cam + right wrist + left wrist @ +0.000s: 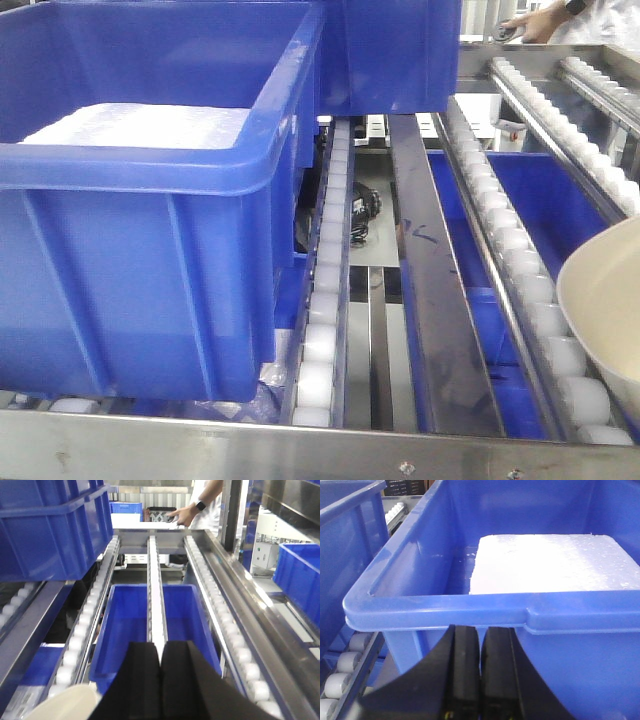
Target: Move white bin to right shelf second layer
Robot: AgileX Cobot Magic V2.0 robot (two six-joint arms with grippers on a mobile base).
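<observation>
The white bin [605, 320] shows as a cream curved wall at the right edge of the front view, on the sloped roller lanes [520, 260] of the steel rack. In the right wrist view its rim [65, 702] lies at the bottom left, beside and below my right gripper [160, 647]. That gripper is shut, with nothing seen between its fingers, and points up the roller lanes [220, 615]. My left gripper [480, 635] is shut and empty, just under the rim of a blue crate [495, 610]. Neither gripper shows in the front view.
The big blue crate [150, 200] holds a white foam slab [550, 562] and fills the left lanes. A second blue crate [390, 50] sits further up. Another blue crate [150, 615] lies on the tier below. A person's hand [185, 512] rests at the rack's far end.
</observation>
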